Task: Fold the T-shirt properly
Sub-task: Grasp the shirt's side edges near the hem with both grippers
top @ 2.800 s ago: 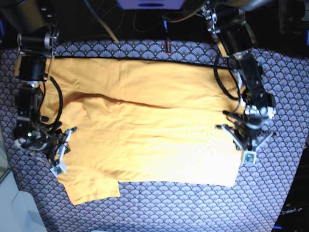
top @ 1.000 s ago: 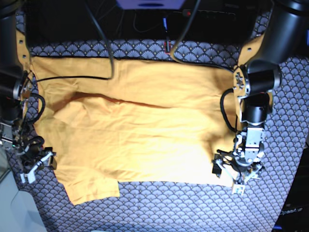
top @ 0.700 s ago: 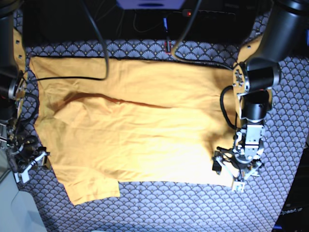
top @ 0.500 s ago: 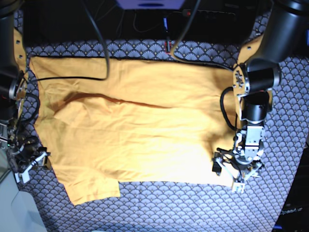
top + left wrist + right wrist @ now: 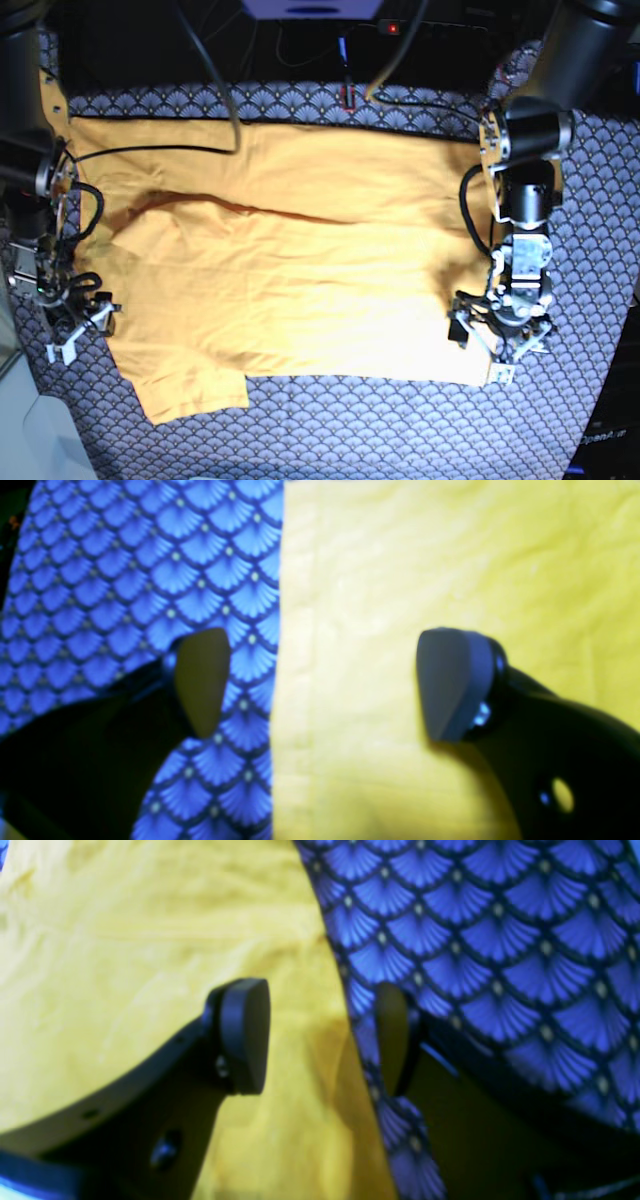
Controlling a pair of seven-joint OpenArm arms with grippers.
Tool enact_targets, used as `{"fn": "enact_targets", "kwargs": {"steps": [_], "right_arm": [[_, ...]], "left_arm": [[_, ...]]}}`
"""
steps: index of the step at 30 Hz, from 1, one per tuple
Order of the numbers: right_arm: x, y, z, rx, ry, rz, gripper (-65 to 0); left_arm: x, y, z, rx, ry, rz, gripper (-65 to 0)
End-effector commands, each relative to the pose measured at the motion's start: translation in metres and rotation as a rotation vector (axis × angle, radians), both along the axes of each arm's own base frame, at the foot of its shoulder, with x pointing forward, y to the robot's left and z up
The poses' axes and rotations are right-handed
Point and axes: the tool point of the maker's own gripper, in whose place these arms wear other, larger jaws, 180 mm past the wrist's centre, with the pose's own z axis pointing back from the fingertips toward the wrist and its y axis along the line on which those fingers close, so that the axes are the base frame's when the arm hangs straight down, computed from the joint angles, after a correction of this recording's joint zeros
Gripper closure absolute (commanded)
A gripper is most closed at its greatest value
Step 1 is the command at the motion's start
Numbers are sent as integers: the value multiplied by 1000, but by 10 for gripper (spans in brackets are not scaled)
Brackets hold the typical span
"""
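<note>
The yellow-orange T-shirt [image 5: 290, 260] lies spread flat and wrinkly on the blue-grey scallop tablecloth [image 5: 400, 430], with one sleeve sticking out at the bottom left. My left gripper [image 5: 495, 350] is low over the shirt's bottom right corner. In the left wrist view it [image 5: 325, 685] is open and straddles the T-shirt's [image 5: 450, 555] straight edge, one finger over fabric and one over tablecloth [image 5: 125, 580]. My right gripper [image 5: 78, 325] is at the shirt's left edge. In the right wrist view it [image 5: 320, 1037] is open across the T-shirt's [image 5: 125, 940] edge, holding nothing.
Black cables [image 5: 205, 70] drape over the shirt's upper left part and the table's back. A small red object [image 5: 347, 96] sits at the back edge. The table's corner ends at the lower left, beside a pale surface [image 5: 30, 440].
My right gripper has shifted a little towards the shirt's left edge. My left gripper has come down at the bottom right corner. Both have opened.
</note>
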Motion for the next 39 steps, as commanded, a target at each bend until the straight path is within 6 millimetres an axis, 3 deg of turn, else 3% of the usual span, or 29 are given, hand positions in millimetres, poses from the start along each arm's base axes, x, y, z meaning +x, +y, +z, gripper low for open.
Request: {"fn": "enact_targets", "kwargs": {"steps": [1,8,15,24,33,39], "right_arm": [[14,-9,22,-3,-69,-21,-344],[10,-1,13,11,-49,-15,-344],[8,-2,10,7,-37,-17,-342],[-18,5,-24,16,31,-8,-333],[-20,9,-27,18,31,-1,-120],[-1,7,-5,15,-13,-1,-45]], "left_arm": [[15,6,30,18,-81,4,-571],[9,11,37,39,-79,16,-571],[4,15,30,44,-44,28,-570],[2,16,27,45,-38,28,-570],[2,14,27,44,-37,25,-569],[3,11,26,43,-37,20,-569]]}}
